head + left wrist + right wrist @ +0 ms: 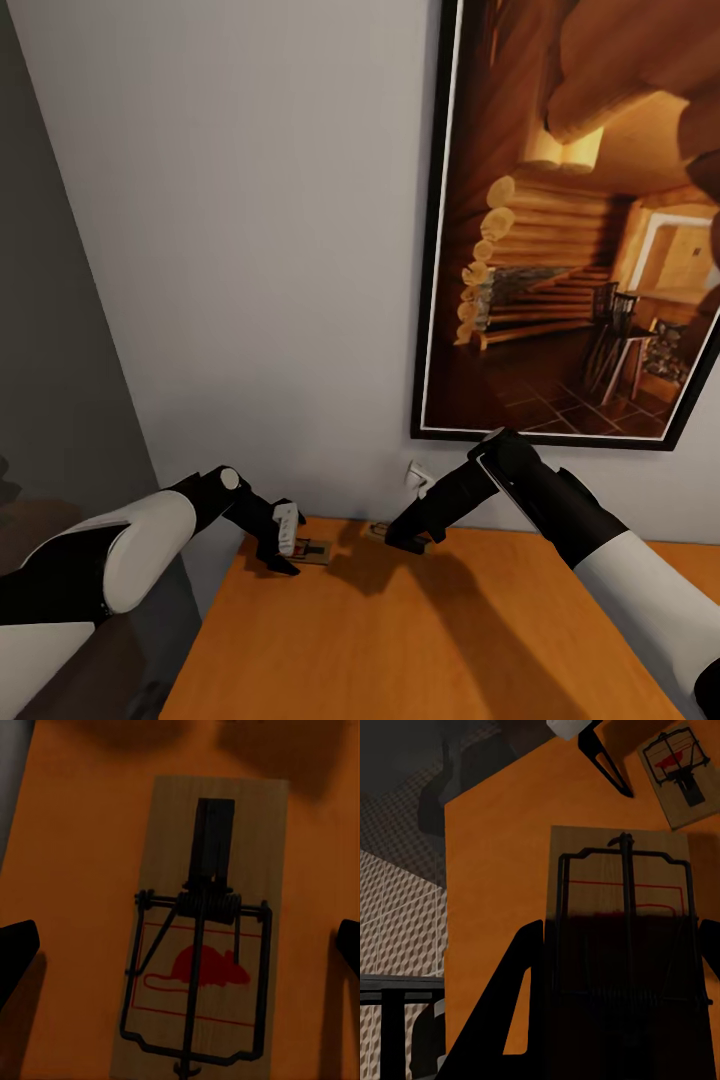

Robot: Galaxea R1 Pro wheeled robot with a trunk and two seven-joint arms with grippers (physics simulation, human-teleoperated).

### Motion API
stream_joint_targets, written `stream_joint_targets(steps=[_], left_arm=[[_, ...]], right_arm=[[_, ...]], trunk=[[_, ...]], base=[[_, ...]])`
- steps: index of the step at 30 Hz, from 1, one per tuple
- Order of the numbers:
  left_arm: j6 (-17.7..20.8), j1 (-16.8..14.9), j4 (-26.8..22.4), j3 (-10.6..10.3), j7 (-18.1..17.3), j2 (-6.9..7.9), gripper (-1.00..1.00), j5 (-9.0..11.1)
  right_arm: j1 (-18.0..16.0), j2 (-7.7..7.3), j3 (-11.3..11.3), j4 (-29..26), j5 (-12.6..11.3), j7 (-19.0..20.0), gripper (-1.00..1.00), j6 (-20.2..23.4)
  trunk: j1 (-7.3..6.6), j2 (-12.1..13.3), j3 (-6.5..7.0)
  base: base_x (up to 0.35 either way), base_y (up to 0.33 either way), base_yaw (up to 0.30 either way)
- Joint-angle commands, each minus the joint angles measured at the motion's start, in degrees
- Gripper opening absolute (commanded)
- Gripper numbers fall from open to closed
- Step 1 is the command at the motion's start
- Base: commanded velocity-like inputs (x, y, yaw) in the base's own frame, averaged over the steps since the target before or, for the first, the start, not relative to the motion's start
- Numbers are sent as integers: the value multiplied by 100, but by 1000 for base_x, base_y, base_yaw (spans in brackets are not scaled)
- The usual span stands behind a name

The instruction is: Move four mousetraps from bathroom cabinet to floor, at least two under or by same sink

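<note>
Two flat brown wooden mousetraps on the orange-brown cabinet surface [420, 640], left claw [283, 553] wide astride the 9 o'clock trap [206, 945], right claw [408, 545] wide, straddling the other [619, 915].

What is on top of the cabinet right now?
Two mousetraps lie flat on the cabinet top: one between the open left gripper's fingers, another at the right gripper. That gripper covers much of its trap, so any grip is unclear.

Left mousetrap [312, 550]: on cabinet [420, 640] top, near its rear left corner.
Right mousetrap [385, 532]: on the top, right of it, near wall [250, 250].
Picture [580, 220]: on wall, behind cabinet.
</note>
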Motion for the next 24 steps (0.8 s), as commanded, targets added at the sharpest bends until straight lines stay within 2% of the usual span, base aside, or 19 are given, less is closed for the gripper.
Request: stream_joint_targets(steps=[1, 24], left_arm=[[-10, 9, 49, -56, -5, 0, 100, -50], [-10, 10, 49, -56, -41, -43, 100, -42]], right_arm=[[-7, -1, 3, -4, 40, 60, -100, 77], [-7, -1, 3, -4, 40, 60, -100, 77]], trunk=[[2, -5, -10], [2, -5, -10]], base=[[0, 0, 0], [0, 0, 0]])
